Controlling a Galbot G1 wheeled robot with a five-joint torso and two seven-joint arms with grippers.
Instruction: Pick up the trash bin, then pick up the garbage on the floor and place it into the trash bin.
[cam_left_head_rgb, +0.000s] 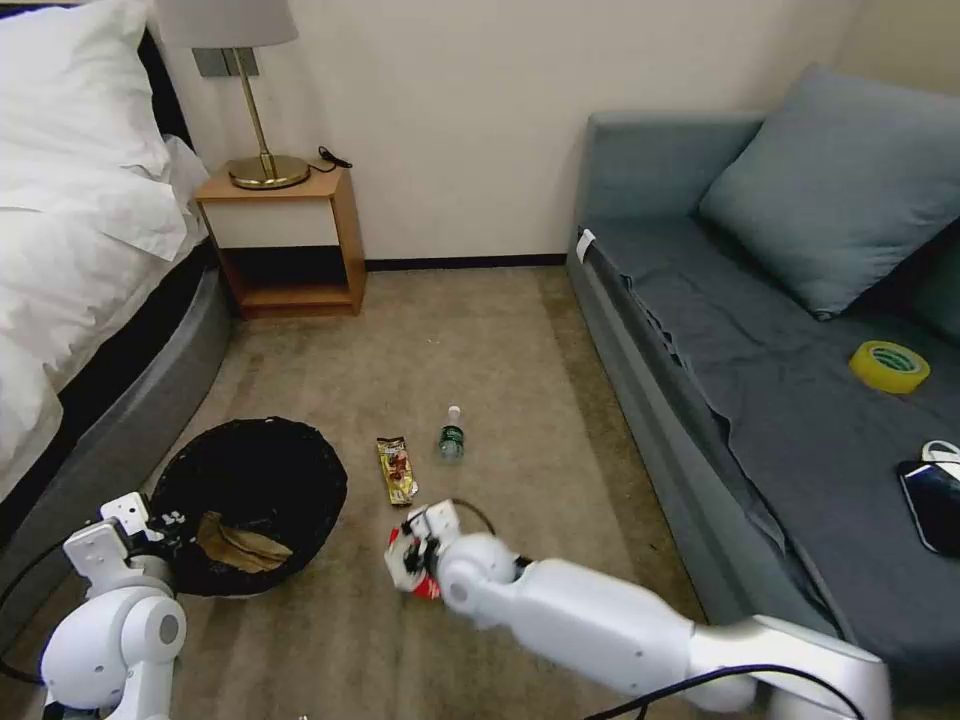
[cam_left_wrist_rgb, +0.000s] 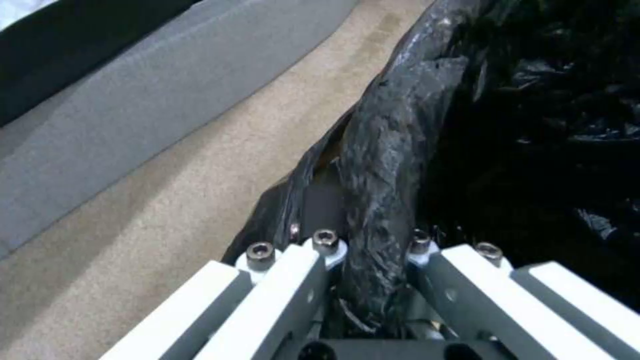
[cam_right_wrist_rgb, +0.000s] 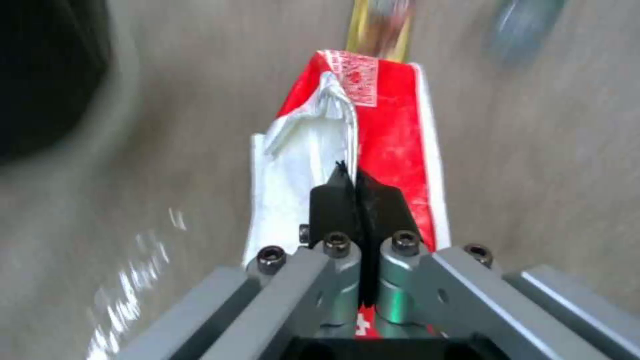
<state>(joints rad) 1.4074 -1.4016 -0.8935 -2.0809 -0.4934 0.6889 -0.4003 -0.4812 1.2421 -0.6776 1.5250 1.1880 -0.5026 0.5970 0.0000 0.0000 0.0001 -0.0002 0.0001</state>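
Observation:
The trash bin (cam_left_head_rgb: 262, 470), lined with a black bag, hangs at the lower left over the carpet floor (cam_left_head_rgb: 480, 340), and a tan paper wrapper (cam_left_head_rgb: 240, 545) lies inside it. My left gripper (cam_left_head_rgb: 160, 525) is shut on the bin's bagged rim (cam_left_wrist_rgb: 380, 165). Just right of the bin, my right gripper (cam_left_head_rgb: 412, 560) is shut on the red-and-white crumpled packet (cam_right_wrist_rgb: 383, 135), its black pads (cam_right_wrist_rgb: 337, 200) pinching the packet's edge. On the floor beyond lie a dark brown-yellow snack wrapper (cam_left_head_rgb: 396, 469) and a small clear bottle with a green label (cam_left_head_rgb: 452, 436).
A bed (cam_left_head_rgb: 70, 260) runs along the left and a grey sofa (cam_left_head_rgb: 780, 380) along the right, with a yellow tape roll (cam_left_head_rgb: 889, 366) and a black phone (cam_left_head_rgb: 935, 500) on it. A wooden nightstand (cam_left_head_rgb: 285, 240) with a lamp stands at the back wall.

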